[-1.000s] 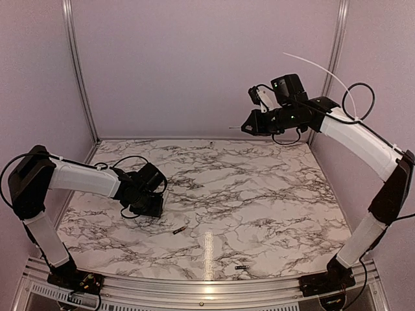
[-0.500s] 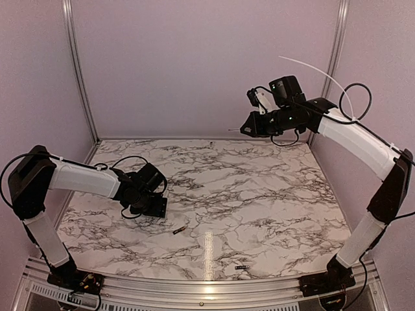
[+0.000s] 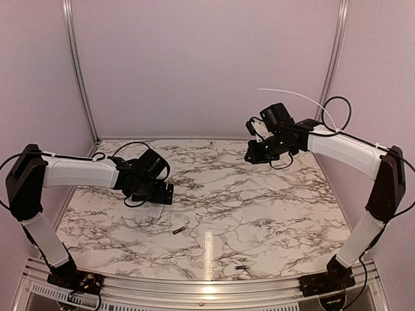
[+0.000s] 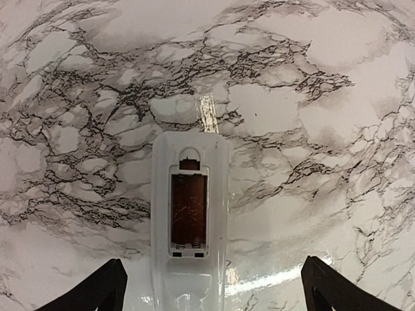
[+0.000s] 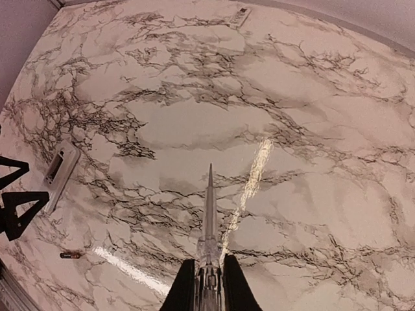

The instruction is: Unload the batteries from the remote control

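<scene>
Marble table (image 3: 272,194). Over it, left gripper (image 4: 214,295) wide open, holding nothing, straddling remote (image 4: 162,194) lying back-up. Farther off, right gripper (image 5: 207,278) clamped on slim pointed pick (image 5: 209,207), raised well apart. Likely next: back left gripper off remote, lower pick to table, release it. Bay uncovered; whether occupied, cannot tell. One battery (image 3: 179,230) loose on table nearby.
</scene>
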### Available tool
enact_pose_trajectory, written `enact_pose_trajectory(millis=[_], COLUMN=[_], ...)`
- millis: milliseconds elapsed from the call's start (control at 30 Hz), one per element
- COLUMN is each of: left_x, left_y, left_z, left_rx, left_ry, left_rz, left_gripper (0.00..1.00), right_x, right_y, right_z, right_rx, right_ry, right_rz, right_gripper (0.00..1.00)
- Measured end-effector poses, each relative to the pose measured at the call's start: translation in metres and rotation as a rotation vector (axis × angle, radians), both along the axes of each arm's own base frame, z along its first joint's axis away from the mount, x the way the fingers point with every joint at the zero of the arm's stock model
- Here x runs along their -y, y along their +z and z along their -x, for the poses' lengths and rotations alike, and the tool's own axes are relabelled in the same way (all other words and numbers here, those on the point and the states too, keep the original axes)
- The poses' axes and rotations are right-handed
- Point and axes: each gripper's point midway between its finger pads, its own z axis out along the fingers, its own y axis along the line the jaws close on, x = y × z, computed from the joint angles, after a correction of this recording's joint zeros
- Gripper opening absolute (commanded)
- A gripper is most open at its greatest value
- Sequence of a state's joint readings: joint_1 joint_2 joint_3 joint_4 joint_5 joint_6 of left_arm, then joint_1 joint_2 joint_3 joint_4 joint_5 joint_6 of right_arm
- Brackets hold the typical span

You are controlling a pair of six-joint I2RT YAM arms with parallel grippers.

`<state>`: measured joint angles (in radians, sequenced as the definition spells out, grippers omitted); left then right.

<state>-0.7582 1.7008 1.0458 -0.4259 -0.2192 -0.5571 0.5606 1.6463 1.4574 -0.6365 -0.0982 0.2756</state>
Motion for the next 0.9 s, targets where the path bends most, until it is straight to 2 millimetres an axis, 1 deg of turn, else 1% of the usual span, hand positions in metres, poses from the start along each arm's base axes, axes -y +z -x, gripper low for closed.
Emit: enact_pose_trajectory(millis=[167, 333, 500, 633, 833, 900], left_x=[0.014, 0.018, 0.019, 0.017, 0.013, 0.012], left_y=[0.033, 0.05, 0.062, 0.071, 0.081, 0.082], left_z=[-0.019, -0.026, -0.031, -0.033, -0.035, -0.035], left_rx=[0.069, 0.102, 0.126, 0.145, 0.169, 0.173], left_ry=[-0.008, -0.02, -0.026, -0.03, -0.03, -0.029], left_rz=[0.032, 0.034, 0.024, 0.01, -0.012, -0.016], left_gripper=[0.99, 0.99, 0.99, 0.99, 0.99, 0.99], right_x=[0.02, 0.035, 0.039, 0.039, 0.042, 0.041], right_y=[-0.035, -0.062, -0.09, -0.11, -0.144, -0.146], right_z=[-0.013, -0.022, -0.024, -0.019, 0.004, 0.006], right_rx=[-0.012, -0.032, -0.073, -0.111, -0.204, -0.206], right_ry=[-0.089, -0.15, -0.165, -0.16, -0.156, -0.161], right_rz=[0.131, 0.237, 0.293, 0.3, 0.283, 0.262], right_gripper=[0.0, 0.0, 0.0, 0.0, 0.0, 0.0])
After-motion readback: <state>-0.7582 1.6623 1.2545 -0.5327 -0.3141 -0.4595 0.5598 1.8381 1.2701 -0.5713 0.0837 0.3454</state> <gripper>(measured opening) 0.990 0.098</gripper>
